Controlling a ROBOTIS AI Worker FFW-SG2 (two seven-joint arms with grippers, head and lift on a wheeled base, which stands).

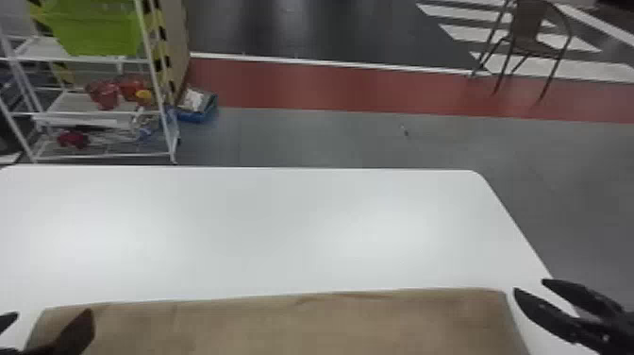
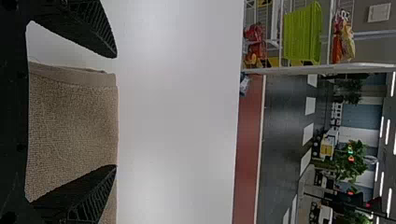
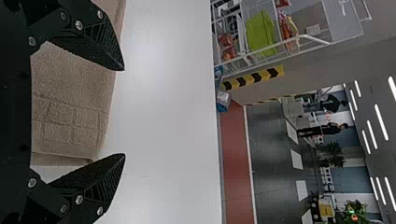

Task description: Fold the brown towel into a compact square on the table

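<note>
Head view: your brown towel (image 1: 283,325) lies on the white tabletop (image 1: 259,226); at its left edge your left gripper (image 1: 50,312) and, by its right edge, your right gripper (image 1: 529,285) have parted fingers.

Head view from high up, forward and down; wrist views closer, outward over the same table (image 1: 264,226).

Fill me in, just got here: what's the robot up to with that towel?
Towel folding, by the look of it. The brown towel lies wide across the near part of the white table, not yet a compact square. The robot's left pincer is open around its left edge, and the right pincer is open by its right edge. Neither is clamped on the cloth.
</note>
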